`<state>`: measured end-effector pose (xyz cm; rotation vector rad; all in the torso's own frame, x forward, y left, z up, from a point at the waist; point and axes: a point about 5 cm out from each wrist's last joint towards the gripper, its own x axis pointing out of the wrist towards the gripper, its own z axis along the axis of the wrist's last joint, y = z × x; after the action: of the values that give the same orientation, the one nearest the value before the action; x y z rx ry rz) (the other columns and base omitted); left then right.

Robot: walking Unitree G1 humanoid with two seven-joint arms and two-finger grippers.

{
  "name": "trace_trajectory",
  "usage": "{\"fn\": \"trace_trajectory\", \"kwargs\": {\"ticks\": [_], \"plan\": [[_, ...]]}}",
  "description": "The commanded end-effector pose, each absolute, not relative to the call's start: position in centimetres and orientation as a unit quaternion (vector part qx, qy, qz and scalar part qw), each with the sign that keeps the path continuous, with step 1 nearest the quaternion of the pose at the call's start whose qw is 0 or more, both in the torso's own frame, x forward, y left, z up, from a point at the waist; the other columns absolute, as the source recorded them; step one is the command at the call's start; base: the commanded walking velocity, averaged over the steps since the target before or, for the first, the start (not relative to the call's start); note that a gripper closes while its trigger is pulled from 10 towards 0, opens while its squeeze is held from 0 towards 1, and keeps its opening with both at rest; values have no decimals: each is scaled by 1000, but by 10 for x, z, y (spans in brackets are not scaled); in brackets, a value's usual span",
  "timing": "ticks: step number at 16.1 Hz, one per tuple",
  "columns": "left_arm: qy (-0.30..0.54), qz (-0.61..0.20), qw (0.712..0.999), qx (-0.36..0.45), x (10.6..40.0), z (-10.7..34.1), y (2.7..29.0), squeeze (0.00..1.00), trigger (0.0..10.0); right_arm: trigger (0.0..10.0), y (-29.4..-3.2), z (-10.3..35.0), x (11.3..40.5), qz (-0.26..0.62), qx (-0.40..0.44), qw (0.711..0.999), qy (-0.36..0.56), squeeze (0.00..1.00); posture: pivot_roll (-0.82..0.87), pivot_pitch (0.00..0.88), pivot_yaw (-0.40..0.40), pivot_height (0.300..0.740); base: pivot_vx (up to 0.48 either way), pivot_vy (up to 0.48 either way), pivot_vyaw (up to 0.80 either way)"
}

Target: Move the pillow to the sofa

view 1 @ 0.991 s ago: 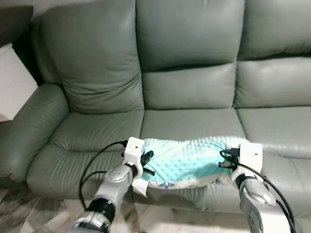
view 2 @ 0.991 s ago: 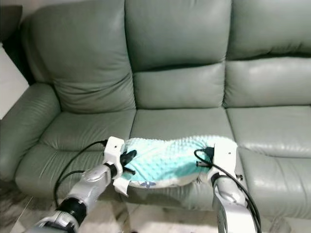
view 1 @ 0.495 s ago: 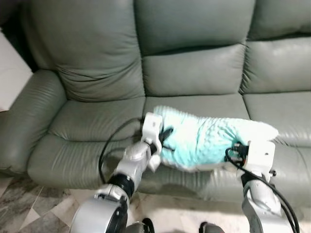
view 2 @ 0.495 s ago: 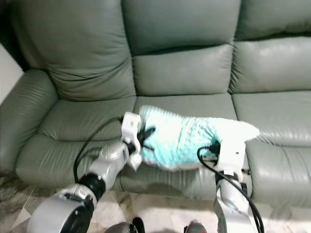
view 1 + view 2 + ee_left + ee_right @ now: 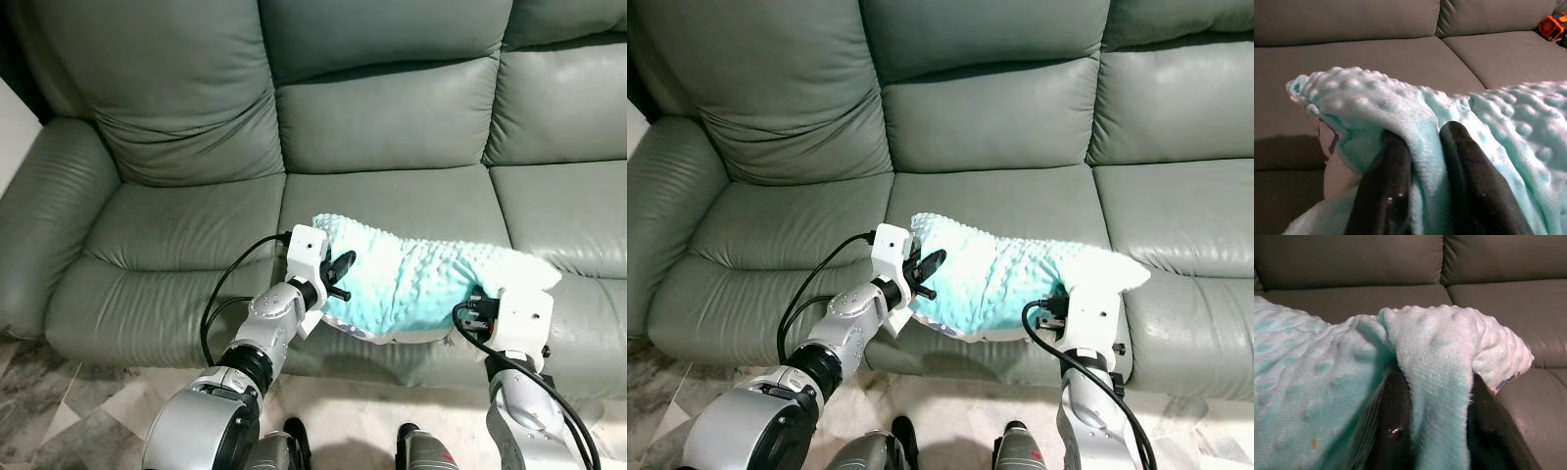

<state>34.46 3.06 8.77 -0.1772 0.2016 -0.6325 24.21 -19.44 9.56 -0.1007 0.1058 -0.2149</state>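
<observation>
Left arm reaches forward and slightly right from the near-left, elbow bent, cable looping off the wrist. Left gripper (image 5: 340,277) pinches the pillow's (image 5: 411,286) left end; in the left wrist view both black fingers (image 5: 1388,188) press a fold of the bumpy mint fabric between them.

Pillow is held between the two grippers, stretched left to right over the front edge of the sofa's (image 5: 382,127) middle seat cushion. Left end sits higher and farther in, right end droops toward the near right. Whether its underside touches the seat, can't tell.

Right arm comes straight up from the near-right, forearm nearly vertical, wrist block just under the pillow's right end. Right gripper (image 5: 1435,428) clamps that end: right wrist view shows fabric draped over and squeezed between its fingers (image 5: 1396,421).

Small orange object (image 5: 1551,27) lies on the seat far off to the right.
</observation>
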Motion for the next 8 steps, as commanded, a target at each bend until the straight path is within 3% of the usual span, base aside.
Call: {"fn": "trace_trajectory", "kwargs": {"ticks": [1, 5, 8], "plan": [[122, -317, 936, -99, 333, 73, 22, 1000, 10000, 10000, -191, 91, 240, -105, -44, 992, 58, 1000, -114, 318, 187, 740, 0, 0, 0], [131, -289, 944, -87, 330, 66, 25, 1000, 10000, 10000, -194, 80, 241, -102, -37, 991, 73, 1000, -115, 322, 188, 740, 0, 0, 0], [137, -254, 954, -83, 333, 66, 29, 1000, 10000, 10000, -203, 69, 258, -98, -32, 991, 85, 1000, -113, 329, 190, 740, 0, 0, 0]]}}
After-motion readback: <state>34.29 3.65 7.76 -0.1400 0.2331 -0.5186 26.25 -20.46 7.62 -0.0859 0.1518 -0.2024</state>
